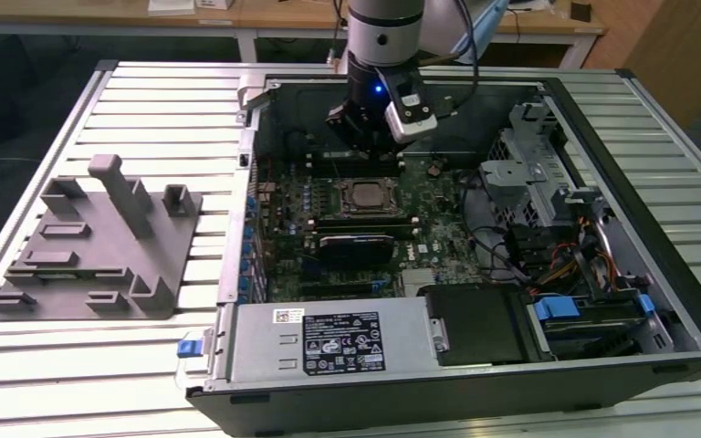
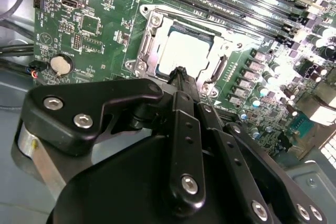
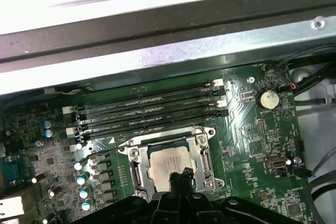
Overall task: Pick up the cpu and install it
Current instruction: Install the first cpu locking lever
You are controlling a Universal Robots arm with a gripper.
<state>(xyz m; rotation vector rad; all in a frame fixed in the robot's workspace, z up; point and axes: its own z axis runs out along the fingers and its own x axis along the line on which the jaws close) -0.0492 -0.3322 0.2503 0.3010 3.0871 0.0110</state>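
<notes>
While the small flat silvery-white square cpu (image 2: 184, 53) sits inside its metal socket frame (image 2: 148, 43), the jaws hang closed, empty, near it.

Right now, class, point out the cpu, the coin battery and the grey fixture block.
cpu (image 3: 165, 161): first wrist view, middle of its silvery top.
coin battery (image 3: 269, 98): first wrist view, its round face.
grey fixture block (image 1: 83, 248): exterior view, its base.

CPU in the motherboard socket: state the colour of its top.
The cpu has a silvery-white top; clearest in the second wrist view.
</notes>
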